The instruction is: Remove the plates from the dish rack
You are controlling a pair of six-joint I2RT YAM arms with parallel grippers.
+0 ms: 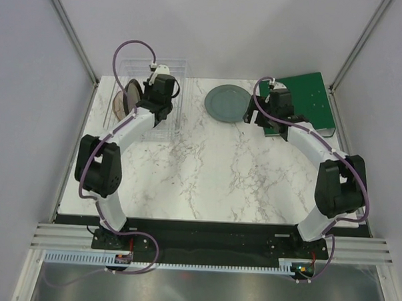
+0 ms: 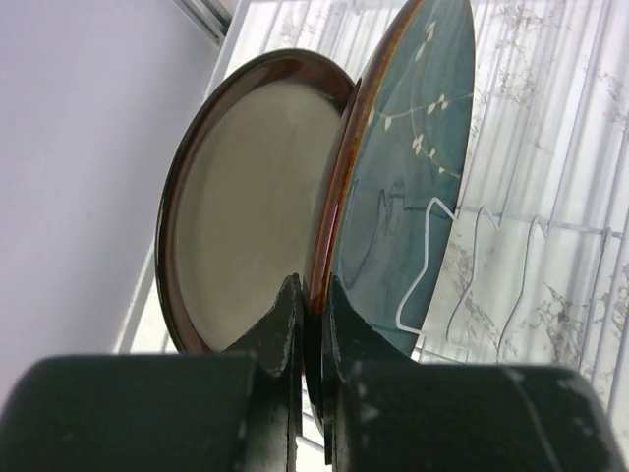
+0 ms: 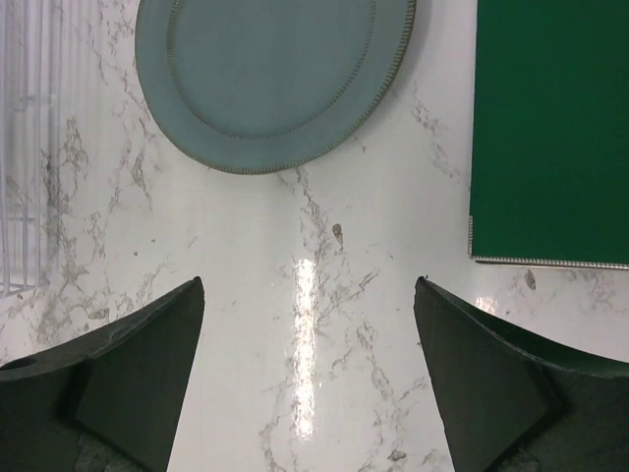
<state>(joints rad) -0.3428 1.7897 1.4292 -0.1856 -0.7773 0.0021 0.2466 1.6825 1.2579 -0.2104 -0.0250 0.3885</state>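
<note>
Where dark grey round plate with pale sprig pattern [image 2: 403,197] stands on edge in clear plastic dish rack [image 2: 531,246], lower rim lies directly between fingers of left gripper [image 2: 313,300]; face rises up and away. Left arm nearer.
Left jaws: pinched tight on that rim.
Reddish-brown round plate [image 2: 246,197]: upright, just left of fingers, seemingly not gripped.
Right gripper [image 3: 310,285]: jaws wide apart, holding nothing; grey-green round plate [image 3: 270,69] flat ahead of it.

The left arm [image 1: 128,126] and right arm [image 1: 309,142] are showing white links, black joints, purple cables [image 1: 133,43]; the left end effector [image 2: 313,315] and right end effector [image 3: 310,295] are wearing dark fingers [image 3: 128,374].
</note>
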